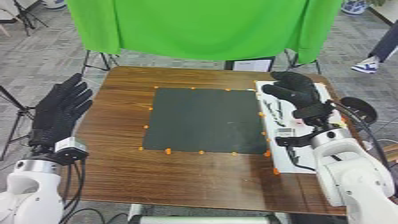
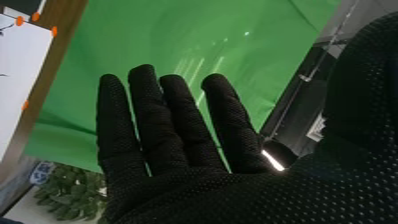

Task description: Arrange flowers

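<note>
- Stems, green and thin (image 1: 277,114), lie on the white sheet (image 1: 282,150) at the right of the worktop (image 1: 178,182); they seem to be the flowers, though blooms are too small to tell apart.
- The right hand (image 1: 298,92) and its forearm cover much of that sheet, so what lies beneath them is hidden. Small reddish and yellowish bits peek out beside the wrist, too blurred to name.
- In the right wrist view, a piece of the sheet, cut off by the frame, carries a dark mark that I cannot make out.
- A round black thing (image 1: 357,106) sits by the worktop's right edge, partly behind the arm and its cable; whether it is a container, or has anything in it, I cannot tell.
- A blue-and-white pot (image 1: 354,7) on the floor past the far right corner is cut off by the frame; its contents are out of sight.
- Leafy greenery (image 2: 75,192) shows in the right wrist view, close to a blue-and-white surface.
- The right hand is raised above the sheet, open and holding nothing, its fingers extended and its thumb set well apart.
- The left hand (image 1: 58,107) is open and empty over the worktop's left edge, fingers straight and pointing away from the robot.
- A dark mat (image 1: 204,120) lies mid-worktop, orange markers (image 1: 168,151) around it.
</note>
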Tool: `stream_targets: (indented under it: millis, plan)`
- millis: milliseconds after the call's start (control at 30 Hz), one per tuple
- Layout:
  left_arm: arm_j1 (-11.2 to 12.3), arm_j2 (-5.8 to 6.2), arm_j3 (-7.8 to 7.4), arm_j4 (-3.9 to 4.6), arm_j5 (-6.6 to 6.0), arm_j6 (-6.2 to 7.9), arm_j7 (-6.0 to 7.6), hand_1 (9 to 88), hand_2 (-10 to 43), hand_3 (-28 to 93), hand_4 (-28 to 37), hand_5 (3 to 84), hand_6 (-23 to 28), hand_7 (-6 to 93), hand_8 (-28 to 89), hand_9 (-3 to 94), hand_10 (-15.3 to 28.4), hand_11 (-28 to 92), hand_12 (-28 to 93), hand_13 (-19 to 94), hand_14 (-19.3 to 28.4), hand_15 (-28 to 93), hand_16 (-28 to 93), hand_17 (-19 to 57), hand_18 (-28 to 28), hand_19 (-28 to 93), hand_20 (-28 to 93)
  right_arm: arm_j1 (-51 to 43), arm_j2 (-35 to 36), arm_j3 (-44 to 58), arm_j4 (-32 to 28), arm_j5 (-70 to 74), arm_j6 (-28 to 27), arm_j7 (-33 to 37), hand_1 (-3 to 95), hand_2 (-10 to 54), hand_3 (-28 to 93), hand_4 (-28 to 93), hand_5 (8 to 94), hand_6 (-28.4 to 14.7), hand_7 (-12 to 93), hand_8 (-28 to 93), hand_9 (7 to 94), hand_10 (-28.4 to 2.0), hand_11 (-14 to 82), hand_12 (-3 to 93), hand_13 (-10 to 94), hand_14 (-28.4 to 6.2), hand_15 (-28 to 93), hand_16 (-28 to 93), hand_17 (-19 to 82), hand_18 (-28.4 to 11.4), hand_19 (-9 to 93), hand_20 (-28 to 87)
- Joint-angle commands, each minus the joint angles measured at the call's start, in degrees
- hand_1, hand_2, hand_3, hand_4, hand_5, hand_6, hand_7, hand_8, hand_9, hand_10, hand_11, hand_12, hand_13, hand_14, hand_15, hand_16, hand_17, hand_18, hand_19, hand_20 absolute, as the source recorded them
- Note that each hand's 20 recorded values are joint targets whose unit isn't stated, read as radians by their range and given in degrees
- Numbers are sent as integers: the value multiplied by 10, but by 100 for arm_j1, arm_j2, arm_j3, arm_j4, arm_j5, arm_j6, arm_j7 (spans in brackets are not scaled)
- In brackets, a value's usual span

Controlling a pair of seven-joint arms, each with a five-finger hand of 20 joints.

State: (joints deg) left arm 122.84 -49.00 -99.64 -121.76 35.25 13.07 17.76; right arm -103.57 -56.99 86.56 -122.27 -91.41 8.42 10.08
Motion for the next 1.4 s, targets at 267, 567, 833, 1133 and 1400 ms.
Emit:
stream_targets:
  millis: [267, 567, 833, 1133, 1400]
  plan:
    - [82, -76, 9, -42, -84, 38, -13, 235, 124, 664, -283, 369, 86, 65, -54, 280, 156, 109, 101, 183, 153, 239, -46, -65, 148, 321, 91, -165, 61, 82, -151, -84, 189, 146, 198, -95, 757, -283, 369, -42, 242, -121, 419, -179, 134, 201, 369, -159, 249, 248, 179, -193, 370, 231]
    - [127, -77, -41, -56, -86, 54, 3, 237, 125, 662, -283, 372, 87, 66, -54, 283, 157, 110, 100, 184, 153, 242, -50, -64, 148, 321, 90, -215, 194, 4, -226, -423, 467, 409, 194, -95, 748, -283, 383, -43, 246, -120, 438, -180, 149, 207, 396, -149, 314, 246, 191, -198, 426, 251]
    - [179, -60, -106, -77, -109, 89, 45, 237, 124, 668, -283, 374, 87, 69, -54, 290, 159, 118, 104, 189, 157, 252, -48, -64, 149, 322, 90, -931, 534, 461, -765, -1491, 522, 1114, 215, -95, 704, -283, 440, -51, 326, -124, 507, -176, 254, 233, 467, -151, 524, 225, 234, -202, 565, 281]
    - [268, -14, -175, -84, -133, 165, 81, 239, 123, 678, -283, 392, 94, 84, -53, 308, 162, 148, 119, 203, 164, 286, -46, -64, 150, 327, 93, -1781, 880, 750, -1111, -3021, 107, 2223, 230, -95, 668, -283, 518, -60, 367, -126, 575, -184, 359, 287, 521, -168, 622, 255, 287, -222, 711, 357]
    - [323, 6, -199, -87, -168, 242, 77, 245, 121, 684, -283, 409, 100, 103, -60, 349, 171, 202, 139, 222, 169, 328, -47, -63, 152, 335, 96, -1483, 1076, 132, -1119, -4035, -1122, 3042, 300, -95, 545, -283, 550, -74, 300, -97, 594, -194, 358, 294, 543, -179, 618, 274, 310, -240, 780, 391]
